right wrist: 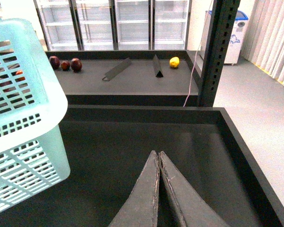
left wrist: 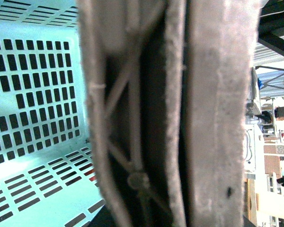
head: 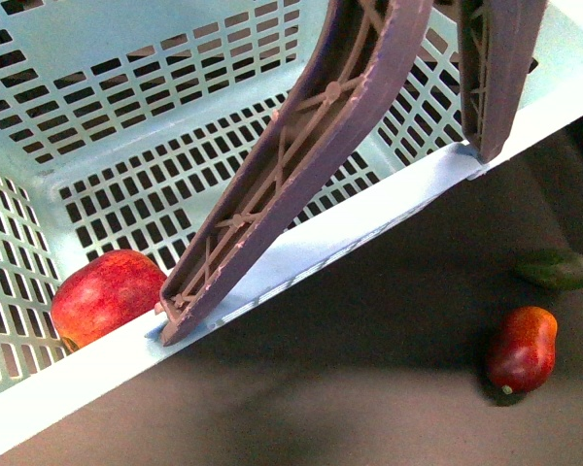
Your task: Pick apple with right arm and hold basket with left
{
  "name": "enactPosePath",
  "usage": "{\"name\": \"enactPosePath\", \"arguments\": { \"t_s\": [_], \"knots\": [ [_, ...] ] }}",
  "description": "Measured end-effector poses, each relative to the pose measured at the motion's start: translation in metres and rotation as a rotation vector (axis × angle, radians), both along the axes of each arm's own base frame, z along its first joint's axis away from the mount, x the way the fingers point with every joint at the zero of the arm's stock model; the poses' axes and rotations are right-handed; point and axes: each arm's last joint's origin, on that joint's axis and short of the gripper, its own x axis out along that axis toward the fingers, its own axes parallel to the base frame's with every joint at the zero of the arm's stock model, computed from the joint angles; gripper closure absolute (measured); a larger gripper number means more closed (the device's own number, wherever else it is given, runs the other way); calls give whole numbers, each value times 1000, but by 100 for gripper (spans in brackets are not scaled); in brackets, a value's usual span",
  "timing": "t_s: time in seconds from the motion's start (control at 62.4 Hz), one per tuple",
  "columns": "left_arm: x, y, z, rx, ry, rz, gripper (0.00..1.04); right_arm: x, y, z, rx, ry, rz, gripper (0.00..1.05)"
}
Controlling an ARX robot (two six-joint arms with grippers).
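Right gripper fully closed, empty, over dark tray; left gripper gripping the basket's rim.

The right gripper has two long, dark grey fingers, wide at the base, thin at the tips, with dull, rough-looking faces.

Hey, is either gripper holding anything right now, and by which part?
Right gripper: shut, empty. Left: its fingers fill its wrist view, and they grip the rim of the basket.
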Motion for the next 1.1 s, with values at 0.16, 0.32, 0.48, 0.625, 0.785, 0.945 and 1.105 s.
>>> {"name": "enactPosePath", "arguments": {
  "t_s": [0.16, 0.32, 0.48, 0.625, 0.785, 0.945, 1.105],
  "knots": [
    [0, 0, 0, 0, 0, 0, 90, -3, 0, 0, 0, 0, 0, 103],
    [0, 0, 0, 0, 0, 0, 90, -6, 0, 0, 0, 1, 0, 103],
    [0, 0, 0, 0, 0, -1, 90, -14, 0, -5, 0, 33, -1, 103],
    [0, 0, 0, 2, -3, 3, 90, -17, 0, -4, 0, 7, 0, 103],
    [0, 0, 0, -3, 1, 1, 90, -17, 0, -3, 0, 5, 0, 97],
    [0, 0, 0, -1, -1, 0, 90, -17, 0, -3, 0, 5, 0, 73],
    [0, 0, 0, -1, -1, 0, 90, -17, 0, -3, 0, 5, 0, 42]
  ]
}}
